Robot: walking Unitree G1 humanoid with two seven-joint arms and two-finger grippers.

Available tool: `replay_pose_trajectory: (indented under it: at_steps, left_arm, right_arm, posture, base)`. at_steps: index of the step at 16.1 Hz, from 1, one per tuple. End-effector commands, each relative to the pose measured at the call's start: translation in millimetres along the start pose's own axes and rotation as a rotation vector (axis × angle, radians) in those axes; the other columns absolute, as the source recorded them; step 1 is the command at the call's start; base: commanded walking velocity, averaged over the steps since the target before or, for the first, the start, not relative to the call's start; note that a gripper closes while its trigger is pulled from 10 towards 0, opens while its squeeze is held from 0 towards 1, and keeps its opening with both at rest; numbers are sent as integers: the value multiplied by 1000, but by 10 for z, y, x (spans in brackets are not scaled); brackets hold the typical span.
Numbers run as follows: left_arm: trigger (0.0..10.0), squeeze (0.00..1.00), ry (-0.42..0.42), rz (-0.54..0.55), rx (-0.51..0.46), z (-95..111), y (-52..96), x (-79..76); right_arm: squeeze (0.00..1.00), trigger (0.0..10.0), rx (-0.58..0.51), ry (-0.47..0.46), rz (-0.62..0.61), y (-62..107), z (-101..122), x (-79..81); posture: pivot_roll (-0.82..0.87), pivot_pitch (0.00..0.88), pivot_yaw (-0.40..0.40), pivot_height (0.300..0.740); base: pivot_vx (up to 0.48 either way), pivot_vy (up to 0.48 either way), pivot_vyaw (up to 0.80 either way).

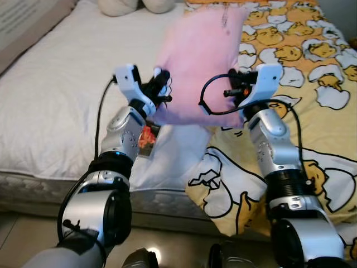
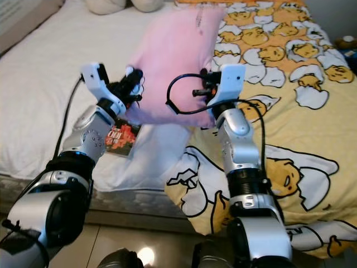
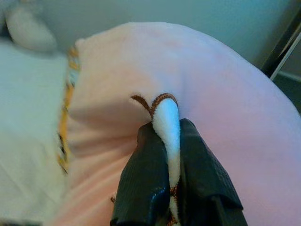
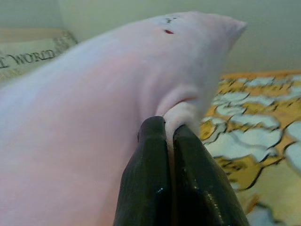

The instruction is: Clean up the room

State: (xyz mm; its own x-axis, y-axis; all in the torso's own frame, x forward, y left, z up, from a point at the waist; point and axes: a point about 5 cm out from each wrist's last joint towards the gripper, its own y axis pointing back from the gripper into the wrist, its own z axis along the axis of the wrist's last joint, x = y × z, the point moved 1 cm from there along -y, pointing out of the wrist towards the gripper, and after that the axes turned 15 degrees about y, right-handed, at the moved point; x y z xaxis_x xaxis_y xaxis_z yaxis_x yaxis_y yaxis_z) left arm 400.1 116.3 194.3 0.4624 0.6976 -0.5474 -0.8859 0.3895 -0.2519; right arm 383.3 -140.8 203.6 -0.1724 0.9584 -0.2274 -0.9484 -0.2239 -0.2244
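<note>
Here both the left gripper (image 1: 162, 84) and right gripper (image 1: 233, 89) pinch the pink pillow (image 1: 198, 61) above a book (image 2: 120, 138).

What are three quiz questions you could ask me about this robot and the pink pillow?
1. True or false: both grippers pinch the pillow.
2. What lies on the white sheet under the left arm: A) a shoe, B) a small book, C) a cup?
3. What pattern is on the yellow blanket?

Key:
1. True. The left gripper and right gripper each clamp a fold of it.
2. B.
3. Cartoon eggs.
</note>
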Motion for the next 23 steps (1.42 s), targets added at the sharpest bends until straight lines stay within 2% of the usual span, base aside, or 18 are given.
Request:
replay_pose_trajectory:
  at_steps: [1,4,5,7,9,14,20,23]
  left_arm:
    - [0,0,-126,4,-86,276,43,25]
    - [0,0,-195,-10,-121,428,103,10]
    - [0,0,-202,-7,-109,412,135,32]
    - [0,0,-203,32,-45,219,268,132]
    - [0,0,-220,24,-13,82,319,106]
    - [0,0,-238,1,-10,122,297,38]
    - [0,0,-240,31,13,74,339,100]
    - [0,0,-242,35,27,41,358,129]
  right_arm:
    - [67,0,-88,62,-79,17,208,-210]
    - [75,0,-94,60,-115,64,211,-275]
    - [71,0,-80,53,-123,95,157,-263]
    - [71,0,-2,38,-135,252,-112,-178]
    - [75,0,14,66,-142,336,-208,-126]
    - [78,0,15,63,-146,319,-235,-85]
    - [75,0,14,63,-108,274,-255,27]
    - [75,0,7,73,-93,234,-247,35]
  posture:
    - [-203,0,76,703]
    - [-187,0,78,703]
    - [-186,0,80,703]
    - [-184,0,84,703]
    - [-180,0,90,703]
    - [-175,0,99,703]
    - [-156,0,79,703]
    - [-142,0,71,703]
  base:
    - [0,0,0]
    - [0,0,0]
    - [0,0,0]
    - [0,0,0]
    - [0,0,0]
    - [0,379,0]
    - [0,480,0]
    - [0,480,0]
